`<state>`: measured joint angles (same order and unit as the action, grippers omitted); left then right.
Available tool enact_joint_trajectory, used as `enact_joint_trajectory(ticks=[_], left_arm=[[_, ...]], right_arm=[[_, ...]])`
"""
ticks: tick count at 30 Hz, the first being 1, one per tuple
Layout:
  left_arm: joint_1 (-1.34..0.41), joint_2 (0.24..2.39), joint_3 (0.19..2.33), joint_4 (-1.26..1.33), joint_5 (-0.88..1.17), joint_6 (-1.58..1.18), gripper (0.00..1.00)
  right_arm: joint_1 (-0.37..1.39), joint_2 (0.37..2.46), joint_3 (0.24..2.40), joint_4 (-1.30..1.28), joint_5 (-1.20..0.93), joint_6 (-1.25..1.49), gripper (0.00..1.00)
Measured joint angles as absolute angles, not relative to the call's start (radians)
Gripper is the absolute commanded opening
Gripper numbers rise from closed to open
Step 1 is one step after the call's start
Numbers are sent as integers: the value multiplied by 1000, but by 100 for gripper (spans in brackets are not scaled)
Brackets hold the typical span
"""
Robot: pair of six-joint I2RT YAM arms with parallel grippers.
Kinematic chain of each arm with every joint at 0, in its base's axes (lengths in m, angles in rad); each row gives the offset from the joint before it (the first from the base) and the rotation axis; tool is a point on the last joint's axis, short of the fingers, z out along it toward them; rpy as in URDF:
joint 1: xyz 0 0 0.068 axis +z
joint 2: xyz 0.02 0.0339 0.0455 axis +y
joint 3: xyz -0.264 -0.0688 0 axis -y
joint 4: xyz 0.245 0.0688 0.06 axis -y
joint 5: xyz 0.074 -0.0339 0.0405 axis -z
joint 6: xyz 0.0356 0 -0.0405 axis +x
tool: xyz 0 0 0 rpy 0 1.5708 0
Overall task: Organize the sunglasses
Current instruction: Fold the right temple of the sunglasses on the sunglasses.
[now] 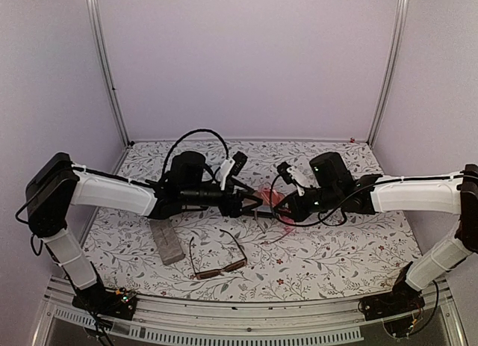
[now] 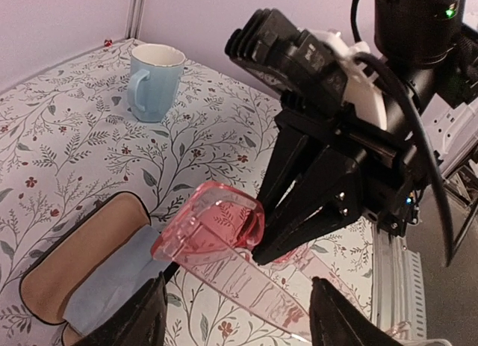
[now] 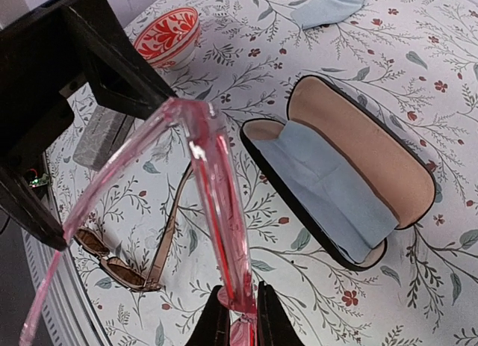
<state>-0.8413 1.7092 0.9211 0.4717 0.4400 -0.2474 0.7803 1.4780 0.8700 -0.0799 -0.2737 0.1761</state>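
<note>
Right gripper (image 3: 240,317) is clenched on the pink-red sunglasses (image 3: 218,178), its two fingers pinching the translucent frame from either side. That pair hangs tilted in the air over the middle of the table (image 1: 336,256), clear of the cloth. Facing it from the other side, the left gripper (image 2: 239,285) has its fingers spread wide, and one pink temple runs back between them. In the right wrist view a corner of the frame sits against one of its black fingers, but whether that finger presses on it I cannot tell.

Directly beneath the raised pair lies the black oval case (image 3: 362,133), open flat, with a pale blue cloth (image 3: 328,189) inside it. The brown sunglasses (image 1: 222,268) lie on the table near the middle of its near edge, temples unfolded and pointing toward the far edge. Just to their left the grey case (image 1: 167,242) lies shut. A light blue mug (image 2: 155,81) stands upright close to a far corner of the table, and a red patterned bowl (image 3: 168,34) sits beyond the grey case in the right wrist view.
</note>
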Motion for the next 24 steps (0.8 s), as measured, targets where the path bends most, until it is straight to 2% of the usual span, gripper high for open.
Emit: enact_joint_trajectory(ticks=[24], left_arm=[[-868, 1766, 979, 493, 445, -216, 68]], right_arm=[[771, 1438, 793, 47, -395, 230, 3]])
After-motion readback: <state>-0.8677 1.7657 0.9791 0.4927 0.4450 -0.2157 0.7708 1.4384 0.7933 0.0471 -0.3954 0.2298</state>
